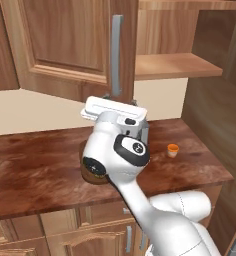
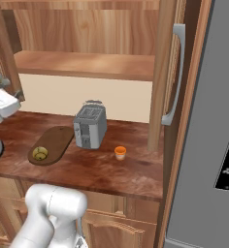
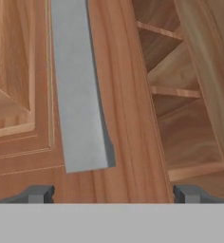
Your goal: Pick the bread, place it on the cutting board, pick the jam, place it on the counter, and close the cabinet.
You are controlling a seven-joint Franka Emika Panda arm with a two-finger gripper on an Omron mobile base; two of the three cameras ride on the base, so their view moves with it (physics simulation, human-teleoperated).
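Observation:
The bread (image 2: 39, 153) lies on the near end of the dark oval cutting board (image 2: 56, 140). The orange jam (image 2: 120, 152) stands on the counter (image 2: 111, 169) right of the toaster, also seen as jam (image 1: 173, 149). The cabinet's left door (image 1: 65, 40) hangs open, its grey bar handle (image 1: 116, 50) reaching down to my gripper (image 1: 121, 99). In the hand view my gripper (image 3: 113, 194) is open, fingertips (image 3: 38, 193) wide apart just short of the door face, with the handle (image 3: 78, 95) straight ahead. Nothing is between the fingers.
A grey toaster (image 2: 89, 127) stands between board and jam. The cabinet's right door (image 2: 162, 72) also stands open beside the tall grey fridge (image 2: 218, 121). Bare wooden shelves (image 1: 175, 65) show inside the cabinet. My arm covers most of the board in the left base view.

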